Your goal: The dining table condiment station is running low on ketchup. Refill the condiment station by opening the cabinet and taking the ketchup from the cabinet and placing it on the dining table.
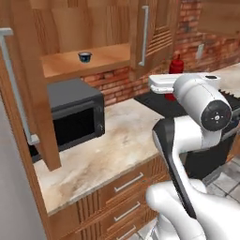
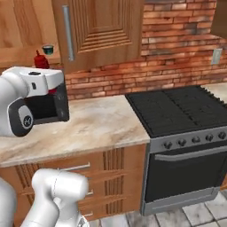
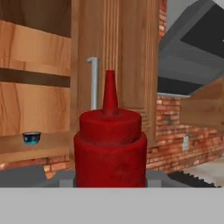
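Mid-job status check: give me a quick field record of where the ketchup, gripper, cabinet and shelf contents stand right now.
ketchup: red bottle, upright, close in front of the hand camera, out of the cabinet
gripper: shut on the ketchup bottle
cabinet: doors open, light wood shelf exposed
shelf contents: small dark cup
below cabinet: black microwave on marble counter
nearby: black stove to the right

Kitchen (stove (image 2: pixel 177 111); microwave (image 1: pixel 75 115))

2 base views flank the counter (image 1: pixel 108 154); hand view faces the cabinet (image 3: pixel 118 52).
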Controlling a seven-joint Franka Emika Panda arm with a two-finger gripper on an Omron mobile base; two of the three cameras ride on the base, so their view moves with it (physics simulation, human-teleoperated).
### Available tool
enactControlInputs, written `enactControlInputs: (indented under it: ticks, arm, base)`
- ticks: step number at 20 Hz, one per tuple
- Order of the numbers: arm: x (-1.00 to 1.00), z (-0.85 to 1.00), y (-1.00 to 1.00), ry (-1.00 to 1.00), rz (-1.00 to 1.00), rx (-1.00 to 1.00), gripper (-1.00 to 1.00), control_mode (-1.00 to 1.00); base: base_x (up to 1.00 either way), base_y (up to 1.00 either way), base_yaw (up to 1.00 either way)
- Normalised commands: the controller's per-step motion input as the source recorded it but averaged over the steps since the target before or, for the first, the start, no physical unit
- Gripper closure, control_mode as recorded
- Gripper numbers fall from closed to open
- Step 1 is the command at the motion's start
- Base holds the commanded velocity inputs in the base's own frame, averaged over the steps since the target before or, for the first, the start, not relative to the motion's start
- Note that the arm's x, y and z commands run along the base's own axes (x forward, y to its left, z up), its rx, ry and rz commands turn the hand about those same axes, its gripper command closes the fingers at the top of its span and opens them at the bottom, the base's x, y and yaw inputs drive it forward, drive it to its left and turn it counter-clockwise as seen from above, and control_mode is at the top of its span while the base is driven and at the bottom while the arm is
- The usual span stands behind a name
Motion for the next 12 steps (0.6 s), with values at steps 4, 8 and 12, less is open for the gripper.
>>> enactControlInputs:
  ticks: [4,8,12]
  arm:
    - [0.00,0.00,0.00,0.00,0.00,0.00,1.00,1.00]
    - [0.00,0.00,0.00,0.00,0.00,0.00,1.00,1.00]
    - [0.00,0.00,0.00,0.00,0.00,0.00,1.00,1.00]
  base:
    - [-0.64,0.00,-0.82]
    - [-0.59,0.00,-0.82]
    - [-0.44,0.00,-0.84]
